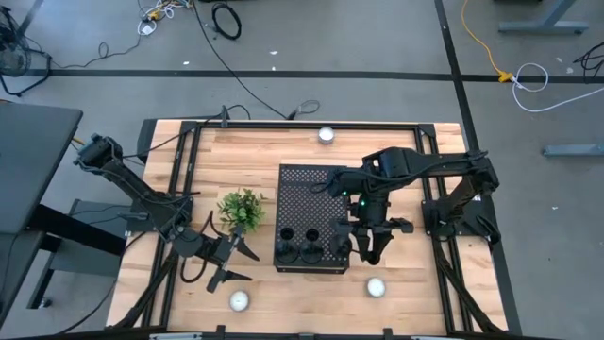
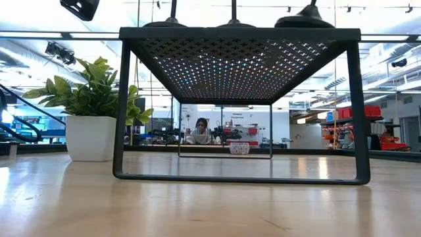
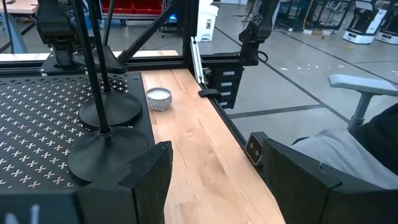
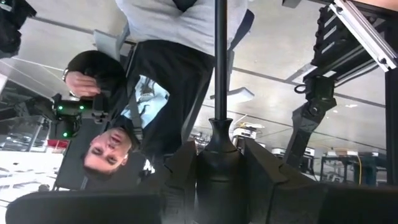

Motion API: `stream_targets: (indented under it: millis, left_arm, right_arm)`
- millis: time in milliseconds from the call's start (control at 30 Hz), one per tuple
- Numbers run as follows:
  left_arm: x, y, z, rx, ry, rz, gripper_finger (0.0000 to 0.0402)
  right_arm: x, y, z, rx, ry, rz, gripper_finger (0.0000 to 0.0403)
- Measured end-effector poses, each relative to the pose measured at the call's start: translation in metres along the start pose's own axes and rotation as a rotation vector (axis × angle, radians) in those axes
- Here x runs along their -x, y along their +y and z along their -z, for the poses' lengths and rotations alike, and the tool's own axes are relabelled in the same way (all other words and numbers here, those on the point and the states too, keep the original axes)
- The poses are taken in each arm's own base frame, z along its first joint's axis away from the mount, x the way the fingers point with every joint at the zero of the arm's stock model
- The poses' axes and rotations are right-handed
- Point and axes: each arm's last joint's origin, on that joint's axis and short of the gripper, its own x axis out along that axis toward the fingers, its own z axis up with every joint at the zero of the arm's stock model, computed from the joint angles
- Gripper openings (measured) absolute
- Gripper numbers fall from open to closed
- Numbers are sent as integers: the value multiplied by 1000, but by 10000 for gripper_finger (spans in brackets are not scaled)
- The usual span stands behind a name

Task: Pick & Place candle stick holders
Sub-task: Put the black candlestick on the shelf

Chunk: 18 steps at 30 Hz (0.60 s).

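Nearest the front edge of the table (image 1: 396, 142), 2 small white candles (image 1: 239, 301) are seen in the high view, one at the left front and one at the right front (image 1: 376, 287). Just behind them, the left gripper (image 1: 229, 260) is held well above the wood beside a potted plant (image 1: 242, 210), its fingers (image 3: 146, 177) spread apart with nothing between them.

The black perforated box (image 1: 311, 217) stands mid-table. On its front strip, 2 candle stick holders (image 1: 286, 249) are set side by side, each seen from above as a round black base with a small cup; a second one (image 1: 310, 249) stands just beside the first. In the left wrist view they are shown as thin black stems (image 3: 93, 62) rising from flat, dome-like round bases on the perforated top.

At the box's front right corner, the right gripper (image 1: 368, 241) is clenched on a third holder (image 4: 219, 68): in the right wrist view, the flared cup at its upper end is gripped between the 2 dark fingers (image 4: 180, 180). In the low view, 3 bases (image 2: 304, 20) are seen resting along the box's top edge.

At the far edge of the table, 1 more candle (image 1: 327, 134) is placed. Beyond the table, a person (image 2: 200, 128) is seen seated in the room.
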Motion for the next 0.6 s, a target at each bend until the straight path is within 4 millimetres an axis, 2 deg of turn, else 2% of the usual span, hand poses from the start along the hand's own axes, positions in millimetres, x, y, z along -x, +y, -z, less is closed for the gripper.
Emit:
stream_targets:
  millis: [300, 500, 600]
  left_arm:
    - [0, 0, 0, 0, 1, 0, 248]
    - [0, 0, 0, 0, 2, 0, 248]
    - [0, 0, 0, 0, 2, 0, 248]
  right_arm:
    - [-11, 11, -17, 49, 59, 36, 88]
    - [-9, 11, -19, 42, 57, 30, 88]
    - [-9, 11, -19, 43, 55, 30, 103]
